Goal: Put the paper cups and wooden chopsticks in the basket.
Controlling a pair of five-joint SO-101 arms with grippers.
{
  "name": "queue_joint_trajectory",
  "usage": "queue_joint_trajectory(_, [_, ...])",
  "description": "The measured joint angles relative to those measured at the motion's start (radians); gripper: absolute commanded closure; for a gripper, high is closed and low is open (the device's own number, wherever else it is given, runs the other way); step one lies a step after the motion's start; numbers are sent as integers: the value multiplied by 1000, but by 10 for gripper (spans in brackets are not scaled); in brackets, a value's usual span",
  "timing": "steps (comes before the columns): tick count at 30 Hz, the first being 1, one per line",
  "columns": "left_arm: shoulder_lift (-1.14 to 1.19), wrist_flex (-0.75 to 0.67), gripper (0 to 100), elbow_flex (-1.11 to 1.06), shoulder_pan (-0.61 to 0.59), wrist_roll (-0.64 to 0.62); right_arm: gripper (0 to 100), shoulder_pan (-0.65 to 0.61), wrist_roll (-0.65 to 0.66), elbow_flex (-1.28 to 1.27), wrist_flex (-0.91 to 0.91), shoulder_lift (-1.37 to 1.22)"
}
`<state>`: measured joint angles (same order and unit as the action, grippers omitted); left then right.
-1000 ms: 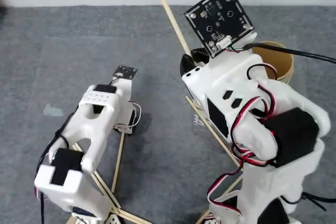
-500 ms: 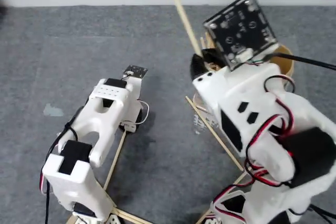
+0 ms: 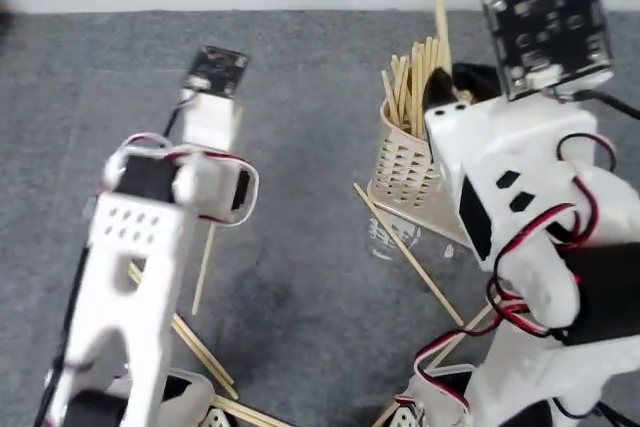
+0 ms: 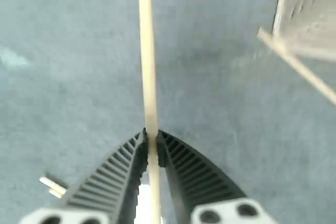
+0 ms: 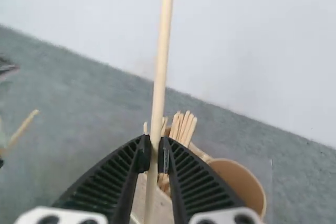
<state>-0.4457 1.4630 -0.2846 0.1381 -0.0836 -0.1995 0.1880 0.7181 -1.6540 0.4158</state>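
The left pincer [image 4: 151, 136] clamps a wooden chopstick [image 4: 147, 66] between its ribbed black jaws, the stick running straight out through mid-frame over the grey bench [image 4: 68, 103]. At a frame corner stands the pale slotted basket [image 4: 310, 19], a second chopstick [image 4: 296, 66] slanting before it. Two chopstick ends [image 4: 52, 186] lie beside the pincer.

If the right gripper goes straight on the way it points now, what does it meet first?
Probably the bundled chopsticks standing in the basket, just past the right gripper; depth is unclear.
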Motion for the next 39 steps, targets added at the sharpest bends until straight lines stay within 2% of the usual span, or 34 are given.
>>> queue_joint_trajectory(8, [-198,0,988,0,-86,-35,991,0,-18,-183,292,2])
queue_joint_trajectory(18, [-209,2,988,-11,-104,-38,991,64,-58,-606,799,0])
queue_joint_trajectory(25, [-210,-18,988,-60,-103,-38,991,86,-58,-973,1162,123])
queue_joint_trajectory(33, [-210,-29,988,-68,-103,-38,987,86,-58,-1307,1470,169])
queue_joint_trajectory(35, [-210,-29,988,-68,-103,-38,955,86,-58,-1356,1504,169])
queue_joint_trajectory(39, [-210,-29,988,-68,-103,-38,812,91,-58,-1382,1484,178])
